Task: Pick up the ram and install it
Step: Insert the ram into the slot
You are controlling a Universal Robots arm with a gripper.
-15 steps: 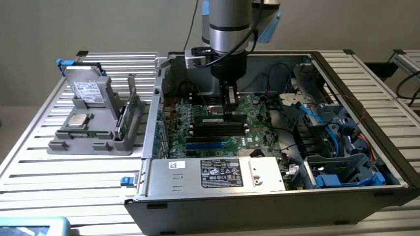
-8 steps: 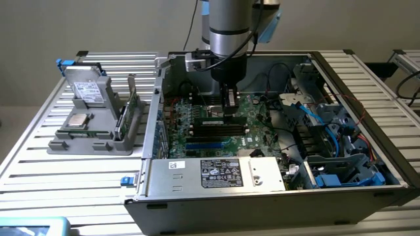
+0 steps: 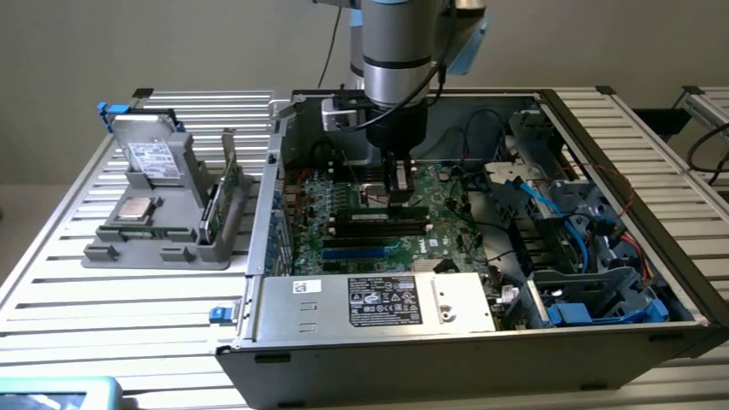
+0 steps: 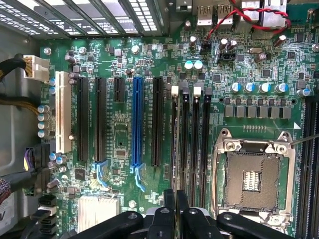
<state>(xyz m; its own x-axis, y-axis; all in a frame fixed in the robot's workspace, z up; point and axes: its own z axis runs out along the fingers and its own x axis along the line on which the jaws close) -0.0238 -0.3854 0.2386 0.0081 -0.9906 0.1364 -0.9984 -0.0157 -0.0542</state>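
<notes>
My gripper (image 3: pixel 398 195) reaches straight down into the open computer case (image 3: pixel 672 295), onto the motherboard (image 3: pixel 341 201). The ram (image 3: pixel 415 208), a slim green stick, stands on edge along the black memory slots (image 3: pixel 381 227) directly under the fingers, which are shut on its upper edge. In the wrist view the gripper (image 4: pixel 175 195) has its black fingers (image 4: pixel 169 199) pressed close together, in line with the outermost of the memory slots (image 4: pixel 185 144), beside the empty processor socket (image 4: pixel 252 174). There the ram is edge-on and hard to tell from the slot beneath it.
A grey holder (image 3: pixel 114 252) on the slatted table at the exterior view's left carries a drive (image 3: pixel 154 158), a silver processor chip (image 3: pixel 137 209) and an upright green card (image 3: pixel 236 196). Cables (image 3: pixel 513 184), drive bays (image 3: pixel 603 295) and the power supply (image 3: pixel 376 301) crowd the case.
</notes>
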